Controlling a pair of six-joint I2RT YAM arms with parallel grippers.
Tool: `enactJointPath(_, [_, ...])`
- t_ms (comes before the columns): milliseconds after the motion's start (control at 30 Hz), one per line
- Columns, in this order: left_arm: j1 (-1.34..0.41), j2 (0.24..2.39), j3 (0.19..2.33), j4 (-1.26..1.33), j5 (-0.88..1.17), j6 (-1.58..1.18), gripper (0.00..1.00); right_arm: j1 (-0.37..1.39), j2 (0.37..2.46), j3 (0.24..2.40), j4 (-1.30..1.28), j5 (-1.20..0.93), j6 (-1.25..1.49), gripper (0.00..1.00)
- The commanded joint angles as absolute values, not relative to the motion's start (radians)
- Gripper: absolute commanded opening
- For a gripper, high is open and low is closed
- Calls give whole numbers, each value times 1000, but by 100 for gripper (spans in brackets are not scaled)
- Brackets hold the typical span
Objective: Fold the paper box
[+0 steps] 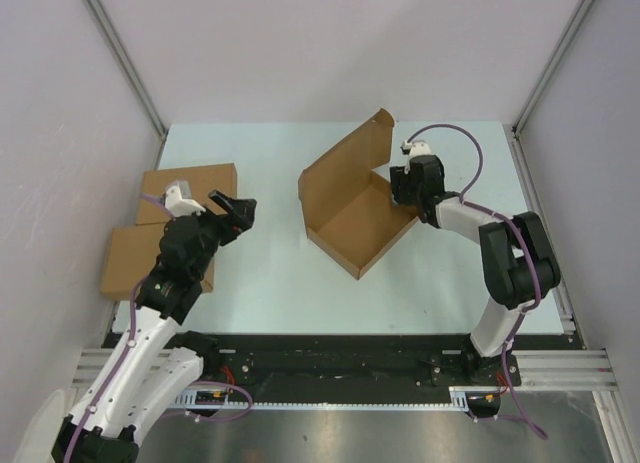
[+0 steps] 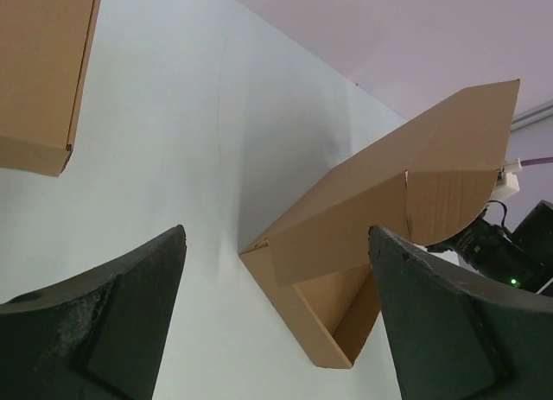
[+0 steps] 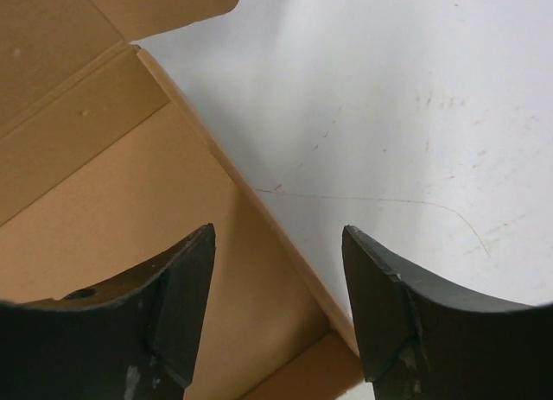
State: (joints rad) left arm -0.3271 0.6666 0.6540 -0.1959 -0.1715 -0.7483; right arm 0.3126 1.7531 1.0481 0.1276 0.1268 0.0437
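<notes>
The paper box [image 1: 352, 221] lies in the middle of the table as a shallow brown tray with its lid [image 1: 345, 161] standing up at the back. My right gripper [image 1: 403, 196] is open at the tray's right wall. In the right wrist view this gripper [image 3: 276, 233] straddles the wall [image 3: 226, 165], one finger over the box floor [image 3: 95, 236] and the other over the table. My left gripper [image 1: 238, 209] is open and holds nothing, a short way left of the box. Between its fingers in the left wrist view, the left gripper [image 2: 276, 233] frames the box [image 2: 346, 219] farther off.
Two finished flat brown boxes [image 1: 188, 188] [image 1: 148, 258] lie at the table's left edge, partly under my left arm; one of them [image 2: 39, 72] shows in the left wrist view. The pale table [image 1: 270, 273] has white walls round it.
</notes>
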Motion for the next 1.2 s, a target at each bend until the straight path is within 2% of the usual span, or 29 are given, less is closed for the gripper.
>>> enactJointPath(0, [-336,655,634,-175,-143,-738,90,310,1801,1110,123,113,47,62])
enactJointPath(167, [-348,661,581,-130,-101,-759,88,302,1795,1114,49,187,116,45])
enactJointPath(200, [-354,670,577,-127,-97,-764,88,302,1795,1114,34,207,153,38])
enactJointPath(300, [-365,698,569,-121,-68,-778,86,290,1784,1114,-57,242,249,26])
enactJointPath(500, [-385,784,560,-121,-20,-793,85,301,1747,1103,-227,282,395,10])
enactJointPath(733, [-413,972,621,-66,-8,-792,86,365,1678,1057,-236,316,414,9])
enactJointPath(967, [-430,1244,764,52,-35,-652,90,354,1693,1057,-215,319,347,18])
enactJointPath(1167, [-431,1471,919,109,-55,-580,89,379,1715,1057,-204,330,324,17])
